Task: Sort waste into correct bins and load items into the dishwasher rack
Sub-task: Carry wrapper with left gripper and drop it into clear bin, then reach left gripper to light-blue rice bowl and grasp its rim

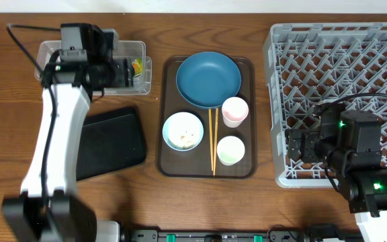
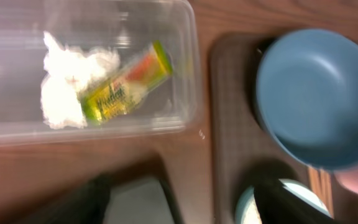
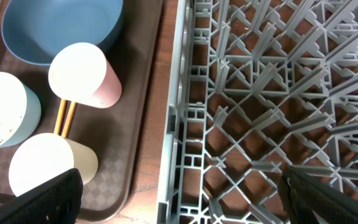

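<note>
The clear tub at the back left holds the crumpled white tissue and the yellow-green wrapper, which also shows in the overhead view. My left gripper hovers over the tub's right end, open and empty. The black tray lies in front of it. The blue plate, pink cup, white cup, chopsticks and bowl with rice scraps sit on a brown tray. My right gripper is open and empty over the grey rack's front left edge.
The brown serving tray stands between the bins and the rack. A narrow strip of wooden table separates it from the rack's wall. A cable runs along the back left.
</note>
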Action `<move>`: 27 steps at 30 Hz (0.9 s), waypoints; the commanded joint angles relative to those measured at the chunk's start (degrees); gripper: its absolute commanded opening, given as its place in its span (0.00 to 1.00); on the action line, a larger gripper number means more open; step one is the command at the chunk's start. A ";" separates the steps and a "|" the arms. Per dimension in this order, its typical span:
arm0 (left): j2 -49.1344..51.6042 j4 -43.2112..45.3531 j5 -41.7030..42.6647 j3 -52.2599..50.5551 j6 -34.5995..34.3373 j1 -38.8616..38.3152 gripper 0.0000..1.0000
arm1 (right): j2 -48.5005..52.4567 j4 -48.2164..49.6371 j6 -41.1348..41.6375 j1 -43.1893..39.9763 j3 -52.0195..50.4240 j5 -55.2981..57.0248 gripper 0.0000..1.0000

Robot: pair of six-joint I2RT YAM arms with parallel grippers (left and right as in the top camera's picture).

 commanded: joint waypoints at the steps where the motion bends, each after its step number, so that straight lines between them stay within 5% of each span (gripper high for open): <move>1: -4.15 -2.75 -3.15 0.07 -1.77 -1.68 0.85 | -0.44 -0.04 0.35 -0.59 1.14 -0.02 0.99; 11: -4.98 -11.45 9.57 -0.28 -9.29 -5.31 0.79 | -0.44 -0.11 0.35 -0.59 1.14 -0.02 0.99; 20: -2.60 -10.73 -7.37 -4.74 -19.43 -22.88 0.80 | -0.44 -0.24 0.35 -0.59 1.14 -0.02 0.99; 27: 3.78 -6.25 -9.81 -5.57 -26.86 -31.82 0.79 | -0.44 -0.28 0.35 -0.59 1.14 -0.02 0.99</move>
